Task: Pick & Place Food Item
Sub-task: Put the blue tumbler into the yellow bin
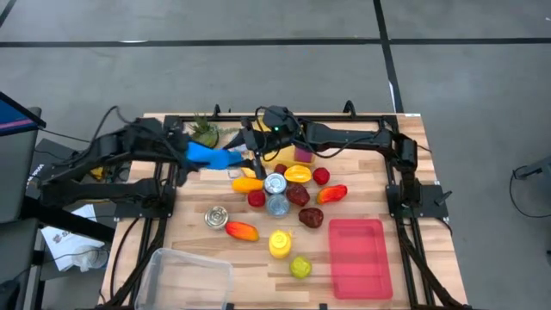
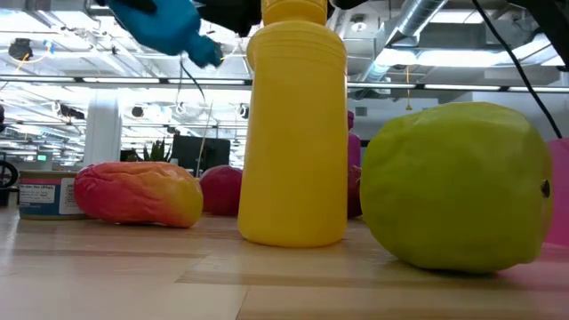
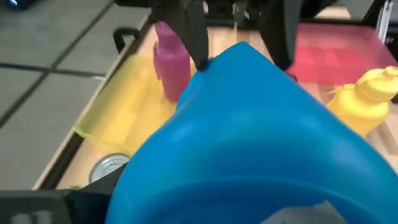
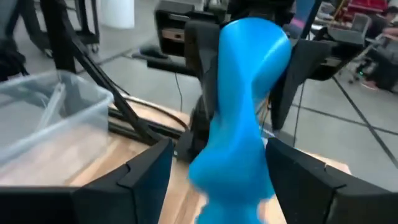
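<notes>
I'm seeing my left hand (image 1: pixel 225 158) grasping the blue toy (image 1: pixel 207 154), my right hand (image 1: pixel 256 158) standing released around it, the clear bin (image 1: pixel 185 277) sitting empty.

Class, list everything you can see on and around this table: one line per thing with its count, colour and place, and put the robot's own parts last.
blue item: 1, blue, held above the table's far left
yellow bottle: 1, yellow, near middle
green fruit: 1, yellow-green, near the yellow bottle
pink tray: 1, pink, near right
clear bin: 1, clear, near left
tin cans: 4, silver, centre and left of it
mango-like fruit: 1, red-orange, beside the left can
purple bottle: 1, purple, far centre
green plant: 1, green, far left
wooden table: 1, light wood
left gripper: 1, dark, closed on the blue item
right gripper: 1, dark, fingers either side of the blue item's other end
</notes>
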Robot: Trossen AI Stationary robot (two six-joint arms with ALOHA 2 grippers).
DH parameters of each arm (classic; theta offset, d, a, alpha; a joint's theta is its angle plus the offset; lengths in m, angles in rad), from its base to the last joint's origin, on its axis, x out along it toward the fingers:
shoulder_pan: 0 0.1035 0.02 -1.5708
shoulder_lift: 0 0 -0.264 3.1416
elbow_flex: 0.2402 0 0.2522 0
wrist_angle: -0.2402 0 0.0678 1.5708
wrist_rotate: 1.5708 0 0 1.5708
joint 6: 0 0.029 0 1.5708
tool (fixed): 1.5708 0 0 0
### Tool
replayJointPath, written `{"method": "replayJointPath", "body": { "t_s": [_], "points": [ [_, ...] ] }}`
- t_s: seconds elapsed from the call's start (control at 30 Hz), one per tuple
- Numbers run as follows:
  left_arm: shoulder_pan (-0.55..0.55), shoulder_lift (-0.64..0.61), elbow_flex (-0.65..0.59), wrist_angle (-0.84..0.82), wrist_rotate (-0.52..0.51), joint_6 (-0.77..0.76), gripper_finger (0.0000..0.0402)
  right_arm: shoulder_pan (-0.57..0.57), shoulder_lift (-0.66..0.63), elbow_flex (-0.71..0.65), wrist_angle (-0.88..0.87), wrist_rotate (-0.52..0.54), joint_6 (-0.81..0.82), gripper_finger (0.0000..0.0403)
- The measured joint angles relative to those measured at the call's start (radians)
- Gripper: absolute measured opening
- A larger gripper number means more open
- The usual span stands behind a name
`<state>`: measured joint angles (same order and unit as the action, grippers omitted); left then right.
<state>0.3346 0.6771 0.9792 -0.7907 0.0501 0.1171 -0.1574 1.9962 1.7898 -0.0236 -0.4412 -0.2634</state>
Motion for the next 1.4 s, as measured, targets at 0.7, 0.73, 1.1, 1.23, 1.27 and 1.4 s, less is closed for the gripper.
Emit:
{"method": "replayJointPath", "body": {
  "t_s": [0.7,0.73,1.1,1.23,1.27,1.4],
  "points": [
    [0.001,-0.267,0.002,0.079,-0.059,-0.004,0.0239,-0.051,0.005,-0.005,0.201,-0.155,0.091,0.0247],
    [0.001,-0.267,0.002,0.073,-0.059,-0.007,0.0239,-0.056,0.005,-0.005,0.202,-0.146,0.1,0.025],
    [0.001,-0.265,0.001,0.075,-0.038,-0.009,0.0239,-0.113,0.005,-0.005,0.178,-0.139,0.115,0.0348],
    [0.0,-0.265,0.001,0.074,-0.025,-0.009,0.024,-0.131,0.005,-0.005,0.179,-0.13,0.115,0.0374],
    [0.0,-0.265,0.001,0.074,-0.024,-0.009,0.0241,-0.135,0.005,-0.005,0.179,-0.132,0.116,0.0377],
    [0.0,-0.263,0.001,0.088,-0.017,-0.01,0.0239,-0.144,0.005,-0.005,0.199,-0.138,0.141,0.0381]
  ]
}}
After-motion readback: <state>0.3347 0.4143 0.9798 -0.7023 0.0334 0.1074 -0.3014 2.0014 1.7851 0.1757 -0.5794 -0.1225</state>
